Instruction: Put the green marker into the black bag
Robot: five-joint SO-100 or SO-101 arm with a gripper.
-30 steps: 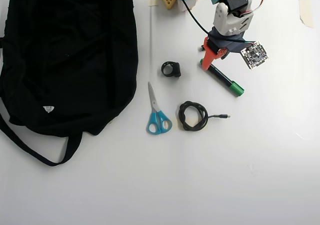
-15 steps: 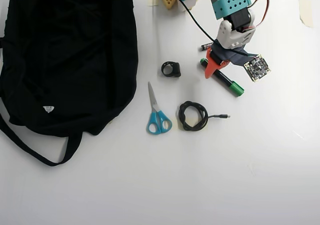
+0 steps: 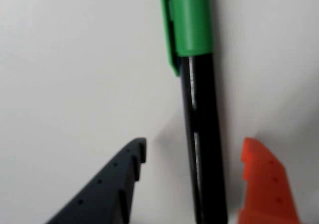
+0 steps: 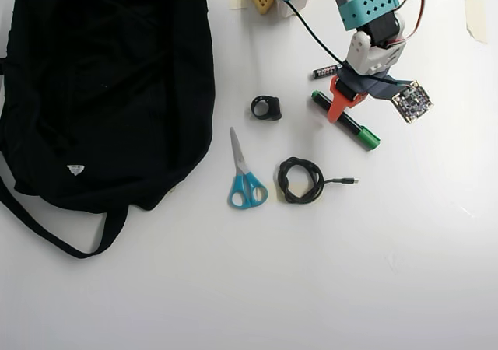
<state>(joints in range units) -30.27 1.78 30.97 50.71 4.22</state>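
The black bag (image 4: 101,85) is filling the upper left of the overhead view, lying flat with a strap trailing toward the lower left. Right of it, near the centre, the blue-handled scissors (image 4: 245,179) and a coiled black cable (image 4: 300,180) are lying well apart from the bag.

In the upper right, the green marker (image 4: 347,121) is lying on the table at a slant, and the gripper (image 4: 348,105) is hovering over its dark barrel. In the wrist view the marker (image 3: 199,109) is sitting between the dark finger and the orange finger, the jaws spread with neither pad clearly touching.

The grasp looks to be the step in hand. Next the jaws need closing squarely on the barrel, then a lift and a carry leftward.

The white tabletop (image 4: 373,272) is looking plain, smooth and evenly lit.
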